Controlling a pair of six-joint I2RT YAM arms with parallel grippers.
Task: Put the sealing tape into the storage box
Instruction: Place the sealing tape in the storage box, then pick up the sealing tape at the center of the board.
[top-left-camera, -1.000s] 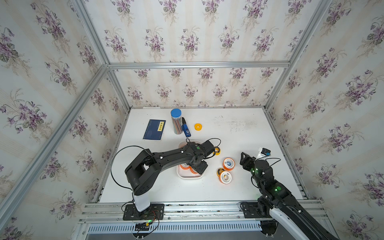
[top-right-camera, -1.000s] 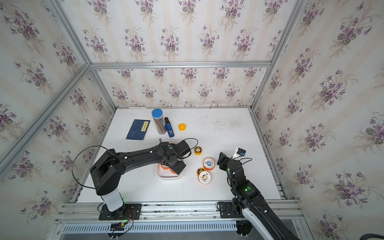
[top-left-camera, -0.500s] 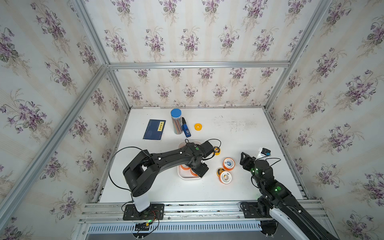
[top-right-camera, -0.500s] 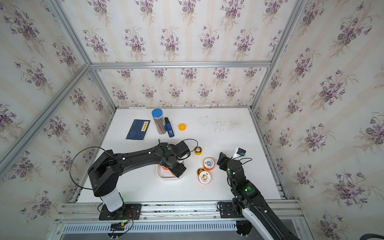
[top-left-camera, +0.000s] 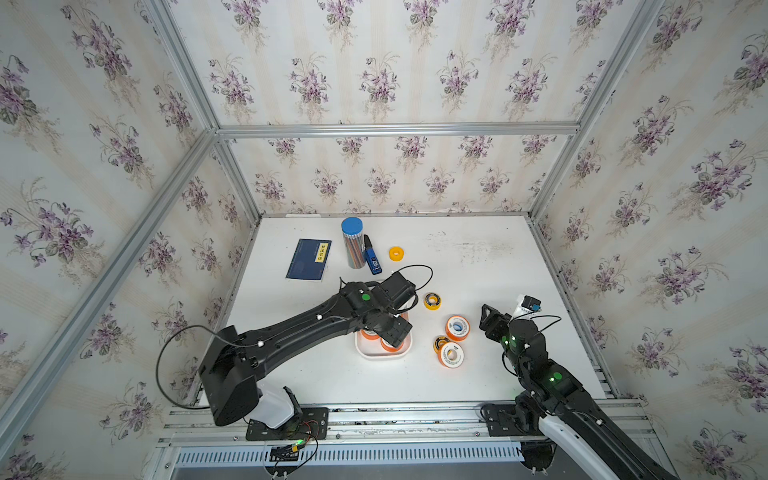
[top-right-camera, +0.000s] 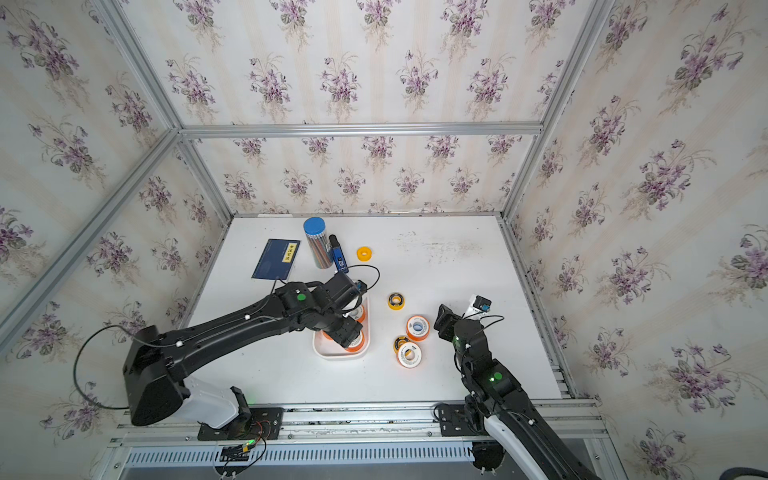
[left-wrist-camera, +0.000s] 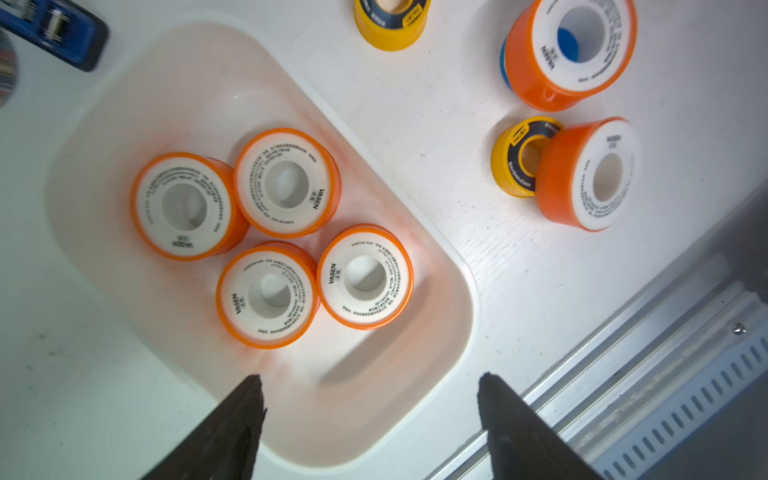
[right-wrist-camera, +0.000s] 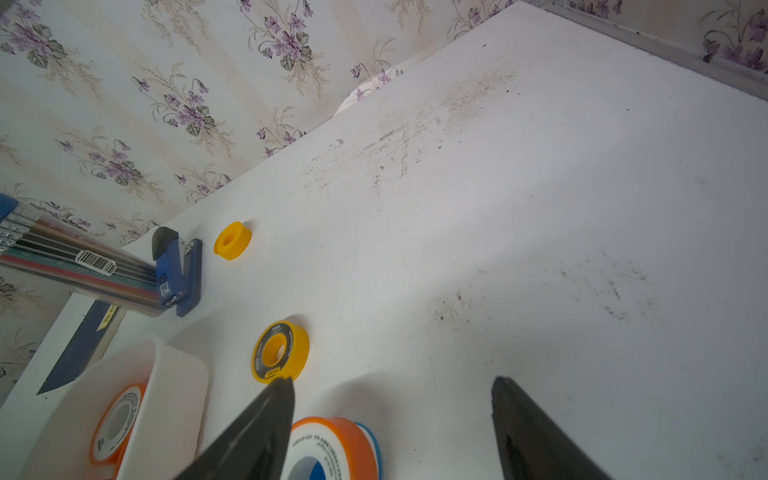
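The left gripper (left-wrist-camera: 370, 377) hangs over the near end of the storage box (left-wrist-camera: 174, 75), its jaws wide apart and empty. Four orange sealing tape spools (left-wrist-camera: 286, 183) printed "VASEN" lie flat and clustered inside the box. Beside the box on the table (top-left-camera: 478, 266), a fifth VASEN spool (left-wrist-camera: 590, 174) sits against a yellow-and-black roll (left-wrist-camera: 515, 160), with an orange-and-blue spool (left-wrist-camera: 571, 50) just past them. The right gripper (right-wrist-camera: 392, 379) hovers by that spool, jaws spread, holding nothing. Farther back are a black-labelled yellow roll (right-wrist-camera: 280, 351), a plain yellow roll (right-wrist-camera: 232, 241), a blue stapler (right-wrist-camera: 178, 274), a barcoded pencil tube (right-wrist-camera: 62, 257) and a dark blue booklet (top-left-camera: 308, 259) with a yellow title strip.
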